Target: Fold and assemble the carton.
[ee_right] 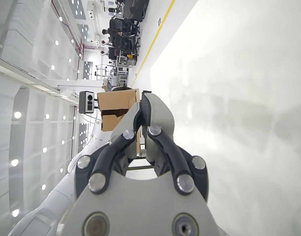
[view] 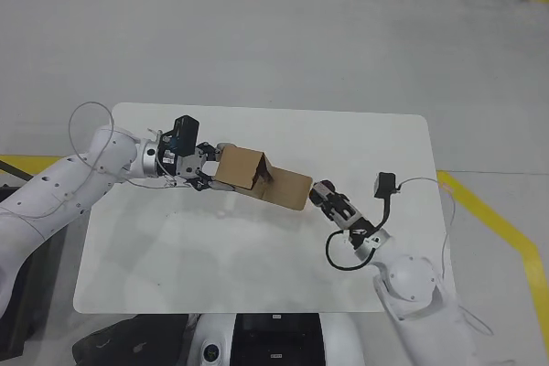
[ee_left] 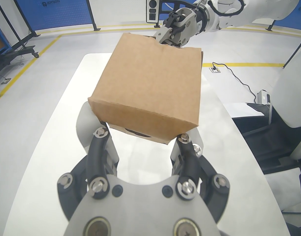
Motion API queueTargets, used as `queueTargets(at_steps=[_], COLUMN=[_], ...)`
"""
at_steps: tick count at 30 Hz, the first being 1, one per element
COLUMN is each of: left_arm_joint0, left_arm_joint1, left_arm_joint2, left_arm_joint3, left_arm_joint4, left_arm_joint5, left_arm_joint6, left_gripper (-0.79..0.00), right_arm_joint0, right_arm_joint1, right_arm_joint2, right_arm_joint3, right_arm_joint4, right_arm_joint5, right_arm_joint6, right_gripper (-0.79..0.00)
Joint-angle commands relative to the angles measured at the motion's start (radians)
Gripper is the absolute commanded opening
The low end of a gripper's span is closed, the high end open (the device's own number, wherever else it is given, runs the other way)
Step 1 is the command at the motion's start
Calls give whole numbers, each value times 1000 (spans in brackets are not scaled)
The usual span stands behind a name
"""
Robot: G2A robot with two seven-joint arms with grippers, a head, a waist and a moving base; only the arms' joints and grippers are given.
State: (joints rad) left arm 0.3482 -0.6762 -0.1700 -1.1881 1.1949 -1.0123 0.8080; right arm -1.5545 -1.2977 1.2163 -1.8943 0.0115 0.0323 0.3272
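A brown carton (view: 259,176), partly opened into a box shape, hangs above the middle of the white table (view: 256,265) between both arms. My left gripper (view: 212,170) holds its left end. In the left wrist view the two fingers (ee_left: 84,119) straddle the carton's (ee_left: 150,87) near end and press its sides. My right gripper (view: 317,193) is at the carton's right end. In the right wrist view it (ee_right: 142,97) is shut on a thin flap edge, with the carton's body (ee_right: 116,99) beyond. From the left wrist the right gripper (ee_left: 168,40) pinches the far edge.
The tabletop (ee_left: 54,124) under and in front of the carton is bare. A black cable (view: 343,249) loops off the right forearm. The table's front edge (view: 229,311) lies close to the robot.
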Motion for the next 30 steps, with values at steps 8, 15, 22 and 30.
queueTargets(at_steps=[8,15,22,30], left_arm_joint0=[-4,0,-3,-4], left_arm_joint1=[-1,-6,-12,-16], left_arm_joint2=[0,0,0,0], left_arm_joint3=[-2,4,10,13], left_arm_joint4=[9,31,45,51], left_arm_joint5=[0,0,0,0], left_arm_joint6=[0,0,0,0], left_gripper=[-440,-440,-440,-440], right_arm_joint0=[63,108,156,164], right_arm_joint1=[-10,-17,-27,-30], right_arm_joint2=[-63,-122,-178,-184], right_arm_joint3=[27,28,34,33], right_arm_joint4=[27,5,-21,13], right_arm_joint5=[-6,19,55,38], right_arm_joint6=[12,21,6,17], right_gripper=[-785,-785,-776,-677])
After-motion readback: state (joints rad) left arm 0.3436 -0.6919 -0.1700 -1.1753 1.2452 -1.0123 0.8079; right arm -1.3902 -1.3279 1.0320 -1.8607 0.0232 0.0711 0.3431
